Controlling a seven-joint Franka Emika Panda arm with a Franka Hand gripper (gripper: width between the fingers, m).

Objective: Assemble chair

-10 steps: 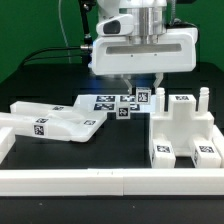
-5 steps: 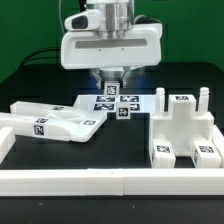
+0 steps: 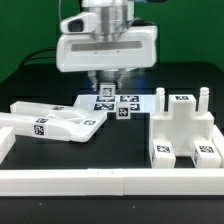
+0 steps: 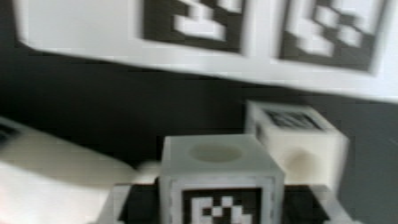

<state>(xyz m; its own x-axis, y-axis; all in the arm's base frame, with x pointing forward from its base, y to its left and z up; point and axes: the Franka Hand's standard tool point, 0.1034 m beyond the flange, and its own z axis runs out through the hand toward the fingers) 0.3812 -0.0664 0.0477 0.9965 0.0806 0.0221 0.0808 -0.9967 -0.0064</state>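
Note:
My gripper (image 3: 104, 88) hangs over the table just in front of the marker board (image 3: 132, 101), shut on a small white tagged chair block (image 3: 104, 92). In the wrist view that block (image 4: 222, 182) fills the space between the jaws, tag facing the camera. A second small tagged block (image 3: 122, 113) stands on the table by the marker board's front edge, also seen below my gripper (image 4: 294, 135). The boxy chair seat part (image 3: 185, 130), with two posts and several tags, stands on the exterior view's right. Two long tagged chair pieces (image 3: 55, 122) lie on the exterior view's left.
Long white border rails run along the front (image 3: 110, 182) and the exterior view's left side (image 3: 8, 140) of the black table. In the wrist view the marker board (image 4: 107, 45) lies beyond the held block, and a rounded white piece (image 4: 54, 160) lies to one side.
My gripper has carried the small block toward the exterior view's left, from in front of the marker board's right end to its left part. Nothing on the table has moved.

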